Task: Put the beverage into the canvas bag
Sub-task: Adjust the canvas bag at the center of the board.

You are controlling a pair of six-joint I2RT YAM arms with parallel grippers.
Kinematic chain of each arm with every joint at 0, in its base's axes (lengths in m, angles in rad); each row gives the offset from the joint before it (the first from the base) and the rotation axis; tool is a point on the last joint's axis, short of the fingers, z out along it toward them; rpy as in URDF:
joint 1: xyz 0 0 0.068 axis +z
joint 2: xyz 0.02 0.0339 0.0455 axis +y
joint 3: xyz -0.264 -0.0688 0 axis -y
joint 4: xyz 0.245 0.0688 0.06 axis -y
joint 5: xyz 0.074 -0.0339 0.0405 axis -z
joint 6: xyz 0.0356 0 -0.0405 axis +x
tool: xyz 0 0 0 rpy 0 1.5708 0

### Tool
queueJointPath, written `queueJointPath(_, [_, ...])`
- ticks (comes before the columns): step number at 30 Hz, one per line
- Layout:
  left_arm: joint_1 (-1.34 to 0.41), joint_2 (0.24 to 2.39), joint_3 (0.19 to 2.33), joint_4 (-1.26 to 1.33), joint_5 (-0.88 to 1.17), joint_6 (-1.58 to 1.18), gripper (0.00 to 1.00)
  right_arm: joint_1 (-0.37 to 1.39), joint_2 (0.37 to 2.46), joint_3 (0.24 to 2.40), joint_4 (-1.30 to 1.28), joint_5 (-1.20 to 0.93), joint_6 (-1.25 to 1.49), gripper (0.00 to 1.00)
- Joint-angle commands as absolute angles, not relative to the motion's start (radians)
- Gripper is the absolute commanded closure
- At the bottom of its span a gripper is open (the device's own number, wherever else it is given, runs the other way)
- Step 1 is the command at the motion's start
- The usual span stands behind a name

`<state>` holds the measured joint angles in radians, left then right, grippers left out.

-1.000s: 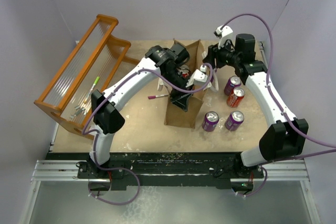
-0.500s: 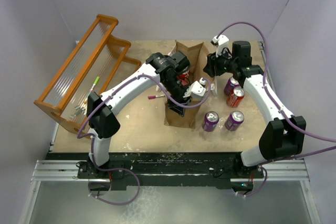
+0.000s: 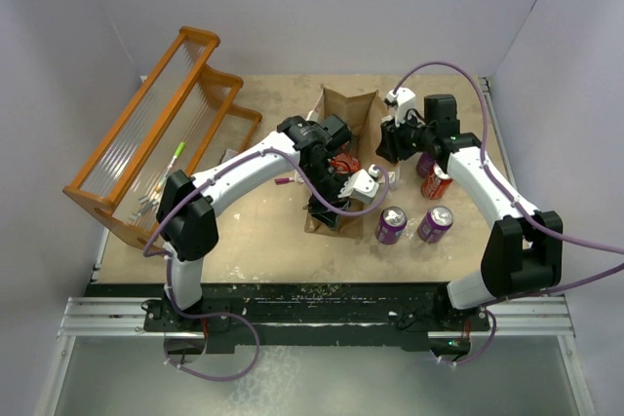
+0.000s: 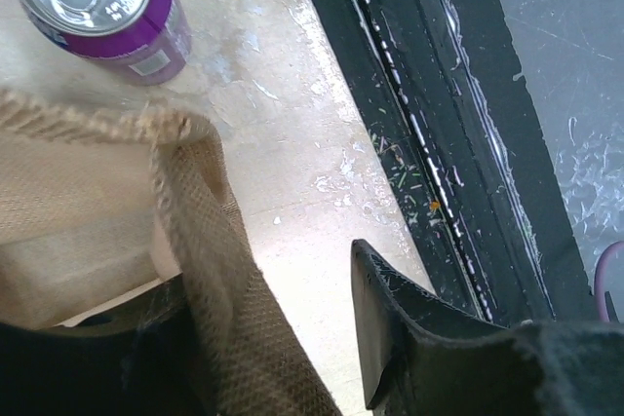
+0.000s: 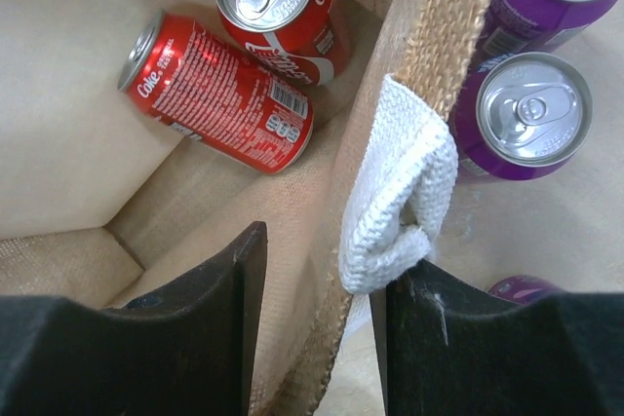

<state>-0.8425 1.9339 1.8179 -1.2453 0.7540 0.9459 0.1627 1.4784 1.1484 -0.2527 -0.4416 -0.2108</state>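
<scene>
The tan canvas bag (image 3: 349,112) stands open mid-table. In the right wrist view two red Coke cans are inside it, one upright (image 5: 276,7) and one lying on its side (image 5: 219,90). My right gripper (image 5: 322,338) is open, its jaws either side of the bag's right rim (image 5: 444,26), with the white handle (image 5: 400,187) against one finger. In the top view it (image 3: 388,148) is at that rim. My left gripper (image 4: 268,358) is open over the bag's near wall (image 4: 195,231), shown in the top view (image 3: 333,204).
Two purple cans (image 3: 392,224) (image 3: 435,223) stand right of the bag, with a red can (image 3: 438,182) behind them. An orange slatted rack (image 3: 156,133) holding pens is at the far left. A pink pen (image 3: 285,180) lies left of the bag. The table's front edge (image 4: 409,124) is close.
My left gripper has come down and slightly nearer at the bag's near end. My right gripper has come down and nearer, onto the bag's right rim. The bag's mouth has shifted.
</scene>
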Motion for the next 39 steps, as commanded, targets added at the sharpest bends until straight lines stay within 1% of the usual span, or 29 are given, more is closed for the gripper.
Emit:
queueJointPath(1, [-0.851, 1.974, 1.742, -1.216, 0.71, 0.996, 0.47, 0.161, 1.49, 1.114, -0.25, -0.441, -0.257, 0.54])
queueJointPath(8, [-0.838, 1.992, 1.771, -1.201, 0.691, 0.975, 0.44, 0.161, 1.507, 1.151, -0.243, -0.434, -0.253, 0.55])
queueJointPath(12, [-0.811, 2.0, 1.845, -1.203, 0.69, 0.931, 0.37, 0.161, 1.51, 1.195, -0.253, -0.454, -0.26, 0.54])
queueJointPath(14, [-0.798, 2.009, 1.901, -1.211, 0.693, 0.906, 0.31, 0.161, 1.509, 1.22, -0.248, -0.46, -0.267, 0.51])
queueJointPath(16, [-0.791, 2.012, 1.963, -1.222, 0.697, 0.891, 0.23, 0.161, 1.509, 1.247, -0.234, -0.469, -0.268, 0.48])
queueJointPath(19, [-0.786, 1.994, 1.994, -1.222, 0.702, 0.882, 0.14, 0.161, 1.509, 1.284, -0.227, -0.498, -0.261, 0.42])
queueJointPath(21, [-0.787, 1.973, 1.992, -1.21, 0.697, 0.872, 0.1, 0.163, 1.509, 1.313, -0.238, -0.514, -0.258, 0.37])
queueJointPath(26, [-0.782, 1.916, 1.991, -1.156, 0.667, 0.826, 0.0, 0.167, 1.489, 1.373, -0.262, -0.538, -0.262, 0.3])
queueJointPath(33, [-0.774, 1.835, 1.981, -1.065, 0.647, 0.755, 0.01, 0.217, 1.439, 1.472, -0.298, -0.512, -0.259, 0.22])
queueJointPath(39, [-0.774, 1.766, 1.98, -1.053, 0.638, 0.711, 0.01, 0.266, 1.409, 1.537, -0.324, -0.498, -0.253, 0.22])
